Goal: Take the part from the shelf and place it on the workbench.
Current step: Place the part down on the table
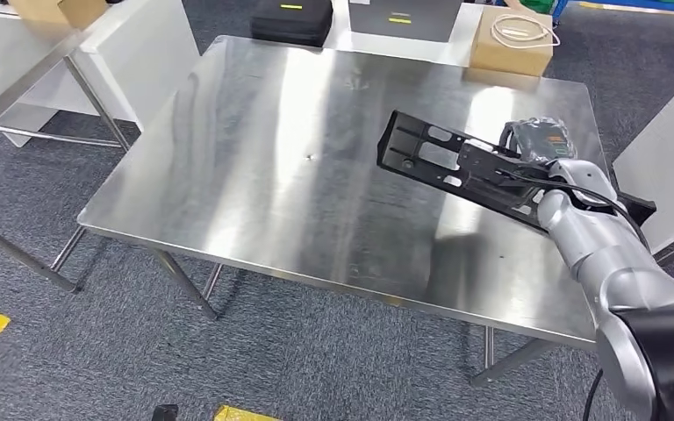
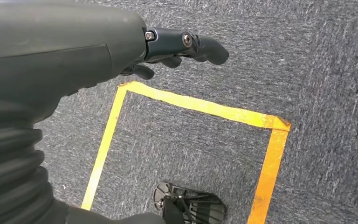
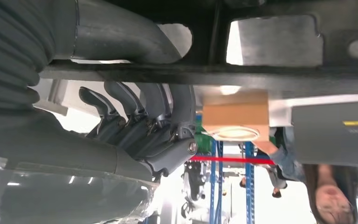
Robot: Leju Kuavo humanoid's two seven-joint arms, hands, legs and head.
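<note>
The part is a long, flat black metal bracket with cut-outs. My right hand holds it partway along its length over the right half of the steel workbench. One end points toward the table's middle, low over the surface; I cannot tell whether it touches. In the right wrist view the thumb lies along one side of the part's bar and the fingers curl against the other. My left hand hangs over the grey carpet with nothing in it, fingers loosely apart.
At the workbench's far edge are a cardboard box with a coiled cable, a black case and a grey box. A white table stands at left. Yellow tape marks the floor. A person stands beyond the bench.
</note>
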